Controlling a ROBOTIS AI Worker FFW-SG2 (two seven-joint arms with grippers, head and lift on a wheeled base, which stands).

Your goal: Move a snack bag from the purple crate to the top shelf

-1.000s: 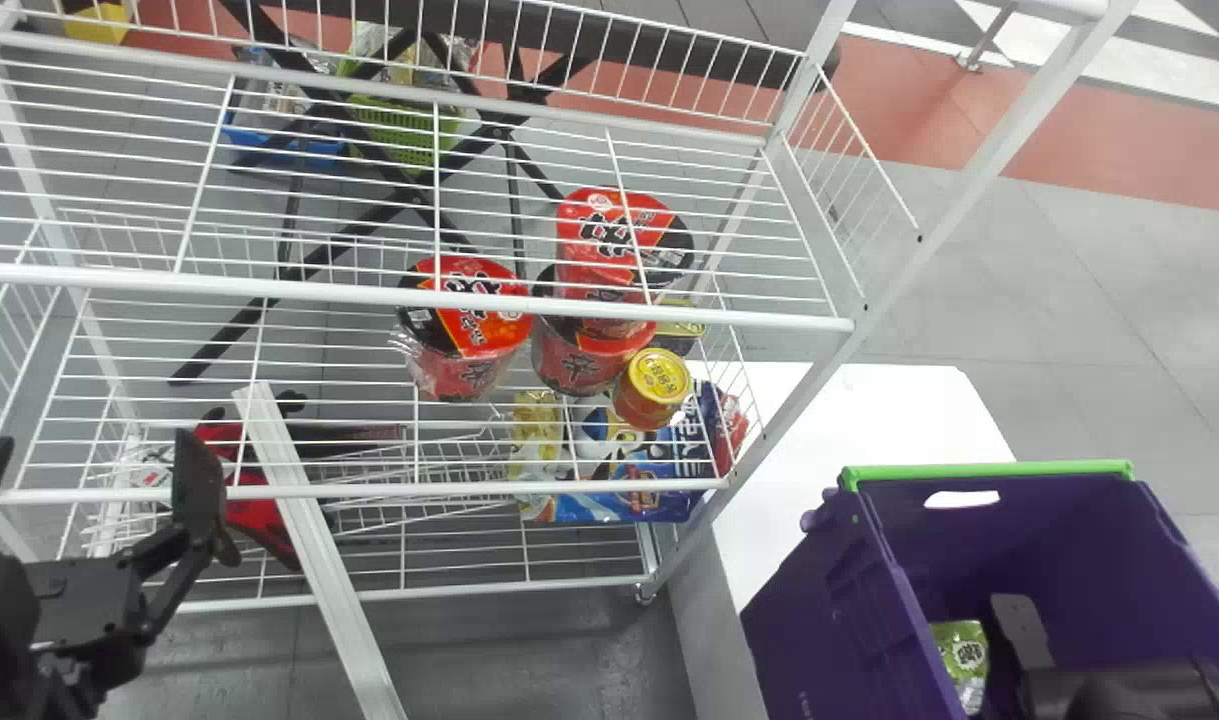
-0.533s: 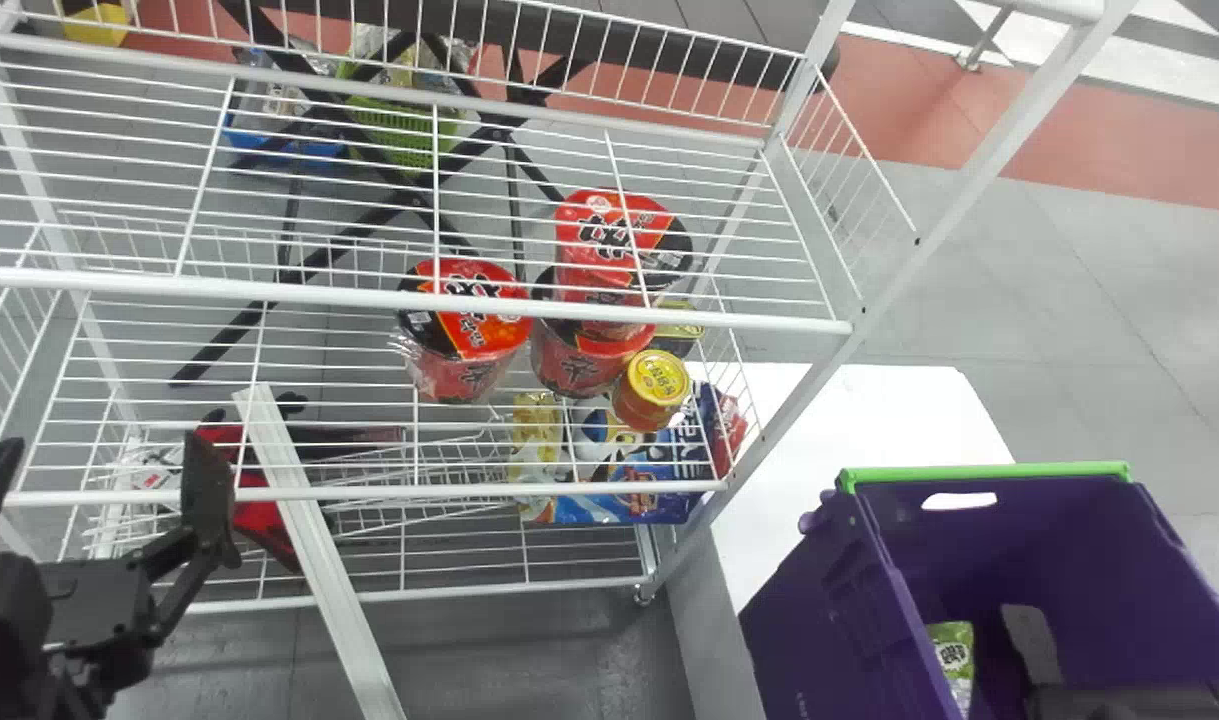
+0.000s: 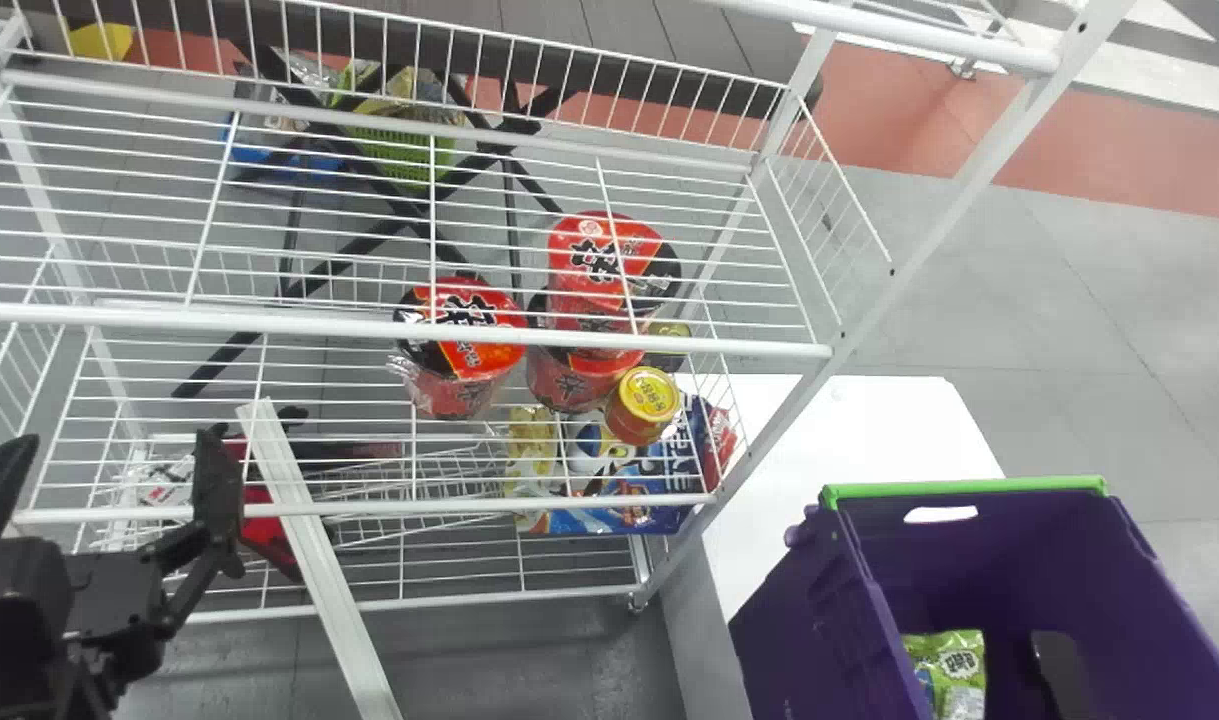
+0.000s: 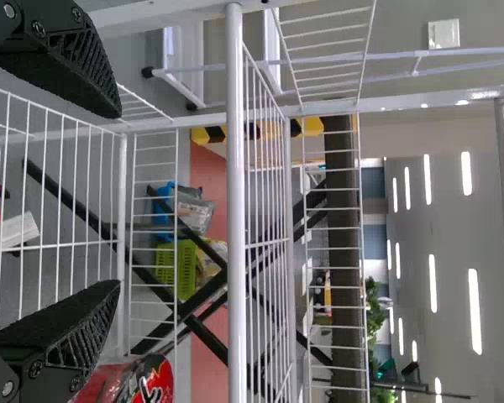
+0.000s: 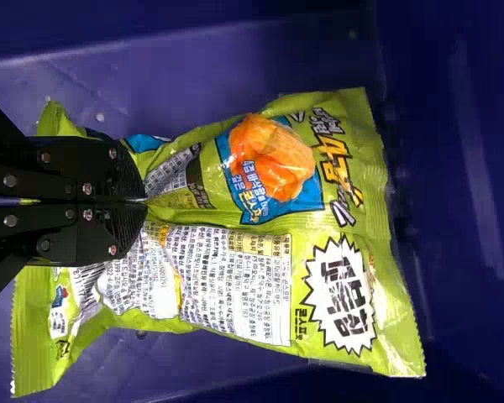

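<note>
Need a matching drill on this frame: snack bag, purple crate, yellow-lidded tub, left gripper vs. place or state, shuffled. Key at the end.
1. Snack bag
2. Purple crate
3. Yellow-lidded tub
4. Left gripper

A. Beside the red cups
B. Open, over by the wire rack
C. Pinched in the right gripper
D. Has a green strip along its rim

Pairs: 1-C, 2-D, 3-A, 4-B

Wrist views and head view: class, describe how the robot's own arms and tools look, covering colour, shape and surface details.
The left arm is black, with blocky housings and slim links. The left tool has black, tapering fingers with lattice-like sides, rough inner faces and round screws. The right tool is black too, with silvery screws and ribbed, rounded finger ends.
</note>
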